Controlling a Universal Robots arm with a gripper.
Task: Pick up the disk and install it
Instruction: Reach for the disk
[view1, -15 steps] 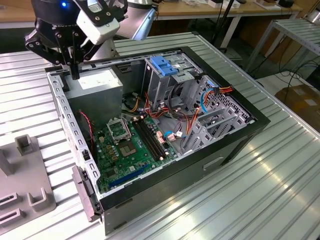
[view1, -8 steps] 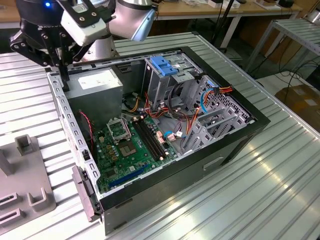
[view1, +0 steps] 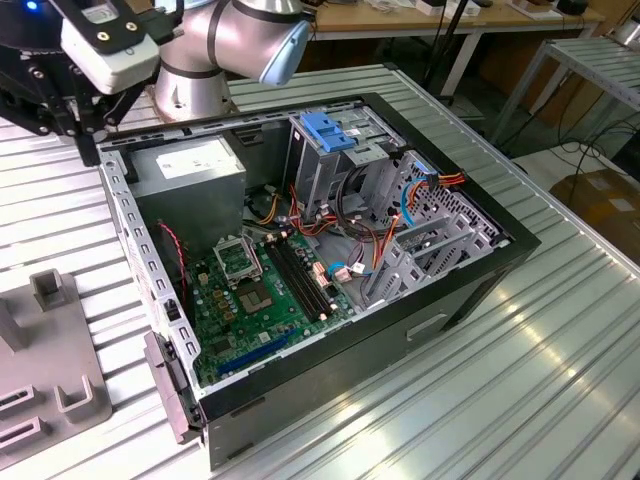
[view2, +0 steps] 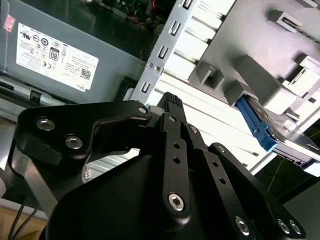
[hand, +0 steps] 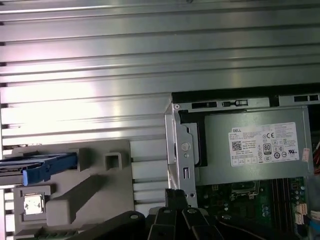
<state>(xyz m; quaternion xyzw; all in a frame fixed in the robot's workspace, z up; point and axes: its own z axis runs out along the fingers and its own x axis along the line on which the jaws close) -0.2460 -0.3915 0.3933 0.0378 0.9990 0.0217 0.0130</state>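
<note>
In the exterior view the gripper (view1: 90, 130), shut and empty, hung at ten o'clock of the computer case (view1: 520, 245); the disk (hand: 47, 167) sat in a grey holder (hand: 95, 185).

Ribbed metal tabletop (view1: 560, 390). Resting on it, in the middle, an open computer case (view1: 450, 300) on its side; at the exterior view's left, just beside the case, a grey holder (view1: 60, 370); farther back, the arm's base (view1: 190, 95).
</note>
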